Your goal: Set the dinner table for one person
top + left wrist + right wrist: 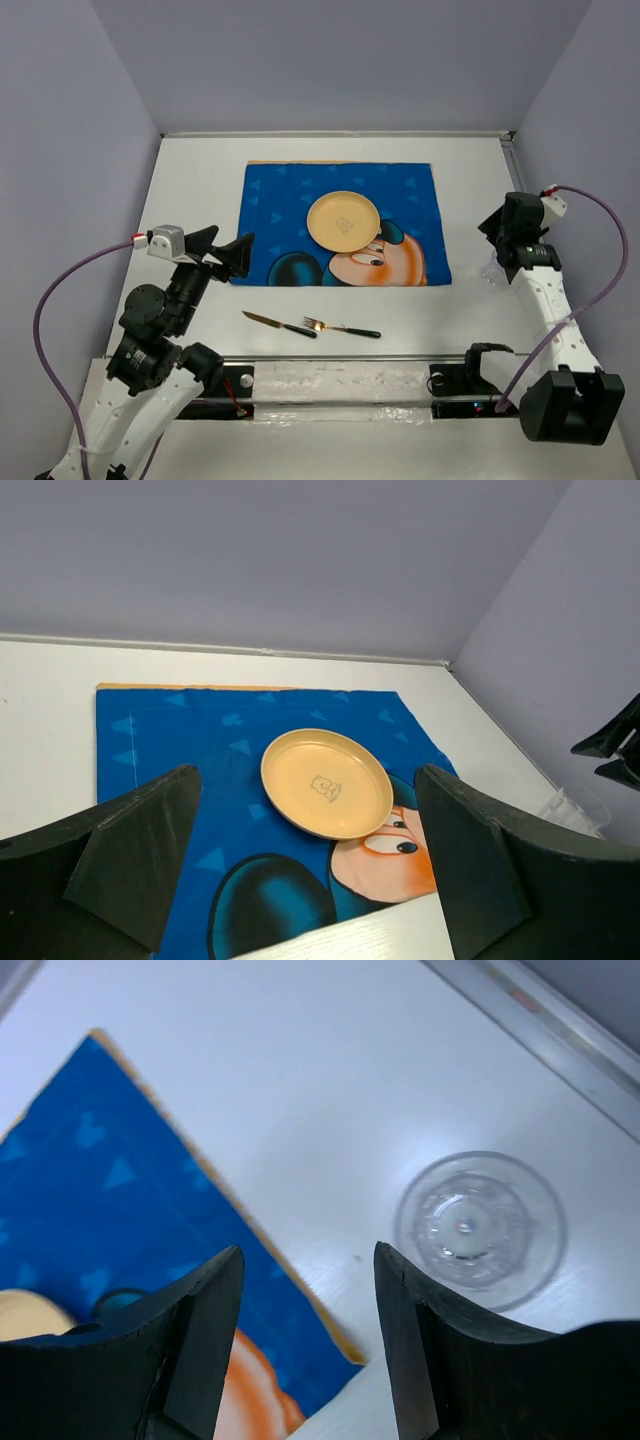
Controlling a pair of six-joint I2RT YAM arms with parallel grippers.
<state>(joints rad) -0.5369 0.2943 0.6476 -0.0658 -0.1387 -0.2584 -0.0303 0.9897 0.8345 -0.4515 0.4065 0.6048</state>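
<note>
I see the white dinner table (200,190) spread under both arms, with a blue mat (290,200) lying on its middle. A yellow plate (343,221) sits on the mat. A knife (278,323) and a fork (345,328) lie on the bare table in front of the mat. My left gripper (222,250) hangs wide apart and empty. My right gripper (310,1300) has its fingers apart, nothing between them, beside an upright clear glass (480,1230).

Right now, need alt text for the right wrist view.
The right gripper hangs open and empty over the white dinner table, with a clear glass standing upright toward the picture's right. A blue cartoon mat fills the left, with the edge of a yellow plate at bottom left.
</note>
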